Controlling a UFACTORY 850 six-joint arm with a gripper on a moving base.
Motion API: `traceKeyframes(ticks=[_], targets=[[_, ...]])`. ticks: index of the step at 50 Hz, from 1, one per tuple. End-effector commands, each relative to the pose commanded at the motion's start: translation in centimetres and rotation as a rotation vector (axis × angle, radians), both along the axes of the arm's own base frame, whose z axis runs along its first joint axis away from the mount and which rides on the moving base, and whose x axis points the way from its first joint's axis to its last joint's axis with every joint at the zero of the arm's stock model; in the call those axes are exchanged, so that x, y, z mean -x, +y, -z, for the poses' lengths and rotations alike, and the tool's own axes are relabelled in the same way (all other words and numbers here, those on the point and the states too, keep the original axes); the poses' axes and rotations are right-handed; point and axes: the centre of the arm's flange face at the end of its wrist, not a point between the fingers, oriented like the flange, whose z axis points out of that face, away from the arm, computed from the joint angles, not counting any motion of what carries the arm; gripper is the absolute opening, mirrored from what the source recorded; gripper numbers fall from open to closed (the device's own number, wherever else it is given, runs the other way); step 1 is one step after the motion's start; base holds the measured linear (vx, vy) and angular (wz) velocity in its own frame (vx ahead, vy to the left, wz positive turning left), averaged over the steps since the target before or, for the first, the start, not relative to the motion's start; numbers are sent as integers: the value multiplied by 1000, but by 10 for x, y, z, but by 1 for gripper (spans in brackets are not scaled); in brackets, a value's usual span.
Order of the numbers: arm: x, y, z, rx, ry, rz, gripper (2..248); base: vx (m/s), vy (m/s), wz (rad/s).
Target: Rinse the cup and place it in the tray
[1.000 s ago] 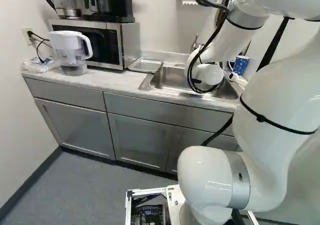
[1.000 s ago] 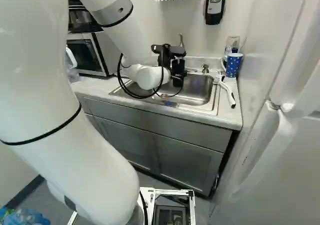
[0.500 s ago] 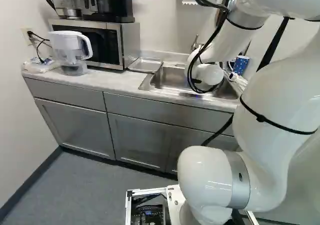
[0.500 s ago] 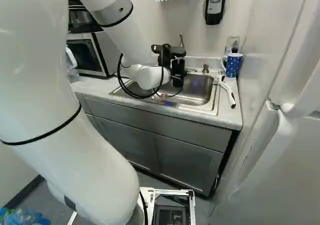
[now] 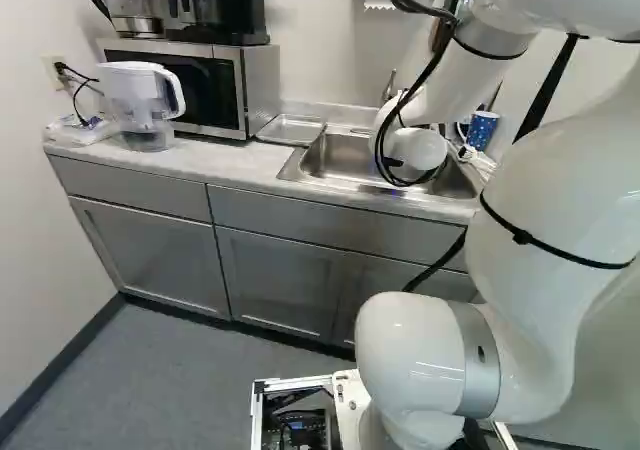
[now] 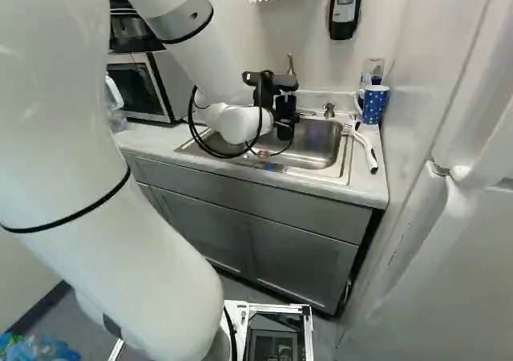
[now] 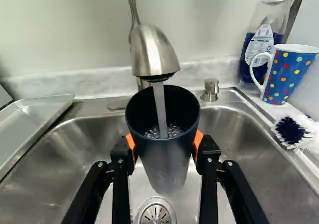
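Pinching the cup [image 7: 165, 162] under the running faucet [image 7: 153, 52], the claw [image 7: 164, 143] should swirl, then tip it well inside the sink's rim [image 6: 345, 160].

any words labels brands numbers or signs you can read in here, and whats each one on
Nothing can be read for certain.
Bottle behind the mug: small print on its label, too blurred to read.
Wall dispenser: any print is too small to read.
Mug: coloured dots, no lettering in sight.
Cup under the tap: no lettering on the side in view.
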Motion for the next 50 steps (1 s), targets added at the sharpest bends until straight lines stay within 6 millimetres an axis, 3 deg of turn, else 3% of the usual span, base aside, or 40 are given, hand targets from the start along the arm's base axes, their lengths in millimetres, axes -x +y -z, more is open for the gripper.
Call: traceKeyframes(ticks=[50], targets=[[0, 0, 0, 0, 0, 0, 124, 0, 0, 0]])
